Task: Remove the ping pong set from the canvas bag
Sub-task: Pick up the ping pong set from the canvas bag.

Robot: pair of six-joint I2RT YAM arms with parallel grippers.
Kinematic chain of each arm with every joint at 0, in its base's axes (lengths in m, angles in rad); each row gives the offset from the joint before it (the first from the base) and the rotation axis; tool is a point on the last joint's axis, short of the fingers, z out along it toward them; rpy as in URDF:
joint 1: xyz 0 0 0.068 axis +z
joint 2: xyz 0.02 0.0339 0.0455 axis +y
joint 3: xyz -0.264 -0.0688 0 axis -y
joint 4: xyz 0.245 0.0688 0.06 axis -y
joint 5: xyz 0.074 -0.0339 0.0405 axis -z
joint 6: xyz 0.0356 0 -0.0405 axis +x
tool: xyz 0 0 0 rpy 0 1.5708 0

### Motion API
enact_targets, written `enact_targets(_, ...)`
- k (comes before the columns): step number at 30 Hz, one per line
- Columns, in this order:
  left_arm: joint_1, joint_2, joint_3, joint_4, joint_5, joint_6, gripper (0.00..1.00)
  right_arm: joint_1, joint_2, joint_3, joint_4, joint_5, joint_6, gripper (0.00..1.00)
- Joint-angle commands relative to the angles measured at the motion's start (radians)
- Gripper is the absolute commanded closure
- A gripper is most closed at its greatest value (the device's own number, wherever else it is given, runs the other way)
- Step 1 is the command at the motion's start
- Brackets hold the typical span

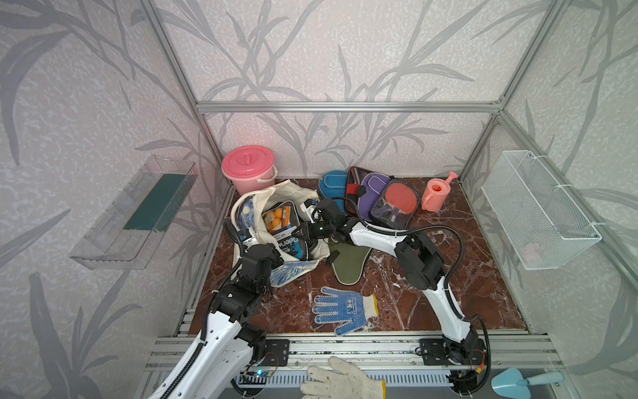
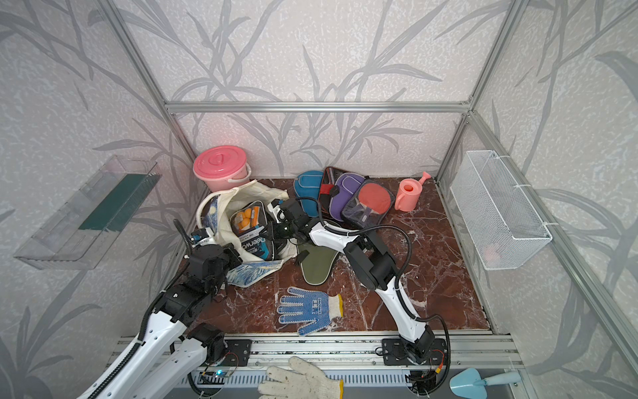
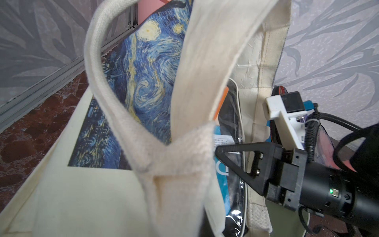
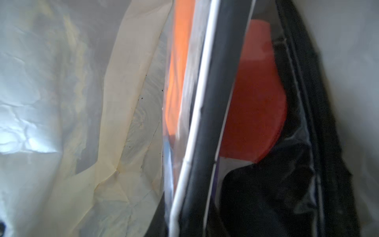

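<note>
We note soft, even light and bowed edges in both top views; right wrist view blurred, glare on the pack.

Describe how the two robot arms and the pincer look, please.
The left arm and right arm have white shells with black joint housings and black ribbed cable hoses alongside. The right pincer has black, triangular open-frame fingers, a white camera bracket and a small green light.

A clear-fronted pack shows its black, white-piped edge running steeply through the middle, close and blurred. On one side of that edge, orange shows through glossy plastic, then the canvas bag and its creased cream cloth. On the other side, a red paddle sits behind clear film, bordered by black fabric.
</note>
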Motion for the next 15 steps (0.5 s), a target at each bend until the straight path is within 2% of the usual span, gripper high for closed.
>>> enact_targets(1, 0.020, 0.015, 0.032, 0.028, -0.041, 0.019, 1.00, -0.038, -0.117, -0.024, 0.038, 0.026, -0.032, 1.00)
enact_targets(15, 0.069, 0.098, 0.060, 0.085, -0.004, 0.027, 1.00, -0.113, -0.359, -0.217, 0.083, 0.016, 0.031, 1.00)
